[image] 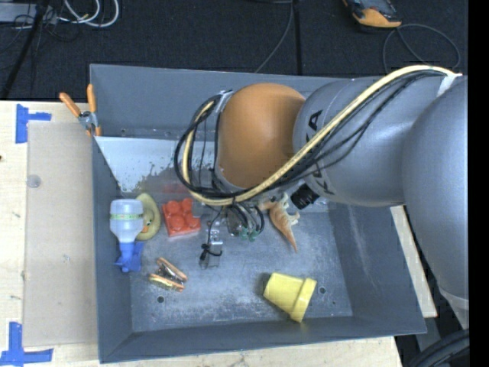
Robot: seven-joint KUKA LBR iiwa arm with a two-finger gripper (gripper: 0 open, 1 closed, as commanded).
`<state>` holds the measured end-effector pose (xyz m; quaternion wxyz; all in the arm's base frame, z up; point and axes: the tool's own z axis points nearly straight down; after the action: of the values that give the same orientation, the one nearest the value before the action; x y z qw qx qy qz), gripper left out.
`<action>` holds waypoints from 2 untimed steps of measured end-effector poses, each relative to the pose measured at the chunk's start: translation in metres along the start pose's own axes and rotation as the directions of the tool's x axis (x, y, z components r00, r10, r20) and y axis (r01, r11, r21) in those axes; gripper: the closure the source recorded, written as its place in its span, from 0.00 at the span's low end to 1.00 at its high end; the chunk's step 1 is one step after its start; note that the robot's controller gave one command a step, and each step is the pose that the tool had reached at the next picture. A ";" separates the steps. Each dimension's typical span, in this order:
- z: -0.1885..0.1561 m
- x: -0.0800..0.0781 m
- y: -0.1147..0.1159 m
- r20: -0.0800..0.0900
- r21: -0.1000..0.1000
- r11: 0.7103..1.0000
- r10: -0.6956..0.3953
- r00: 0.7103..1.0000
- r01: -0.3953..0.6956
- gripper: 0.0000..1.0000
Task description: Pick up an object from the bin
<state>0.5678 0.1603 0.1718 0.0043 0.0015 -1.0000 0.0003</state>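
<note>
red studded block (182, 219), flat, left of centre

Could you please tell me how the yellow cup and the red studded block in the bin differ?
The yellow cup is round and tapered; the red block is boxy, with studs on top. The cup lies on its side; the block sits flat, studs up. The cup lies alone near the front wall of the bin; the block is close beside a yellow-green ring at the left. Both rest on the bin's floor.
</note>
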 end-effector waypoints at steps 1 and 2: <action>-0.005 -0.002 -0.001 0.007 -0.001 1.000 0.003 1.000 -0.003 0.00; 0.038 -0.005 0.020 0.011 -0.001 0.999 -0.046 0.999 0.046 0.00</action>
<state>0.5720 0.1801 0.1342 -0.0014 0.0244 -0.9997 -0.0005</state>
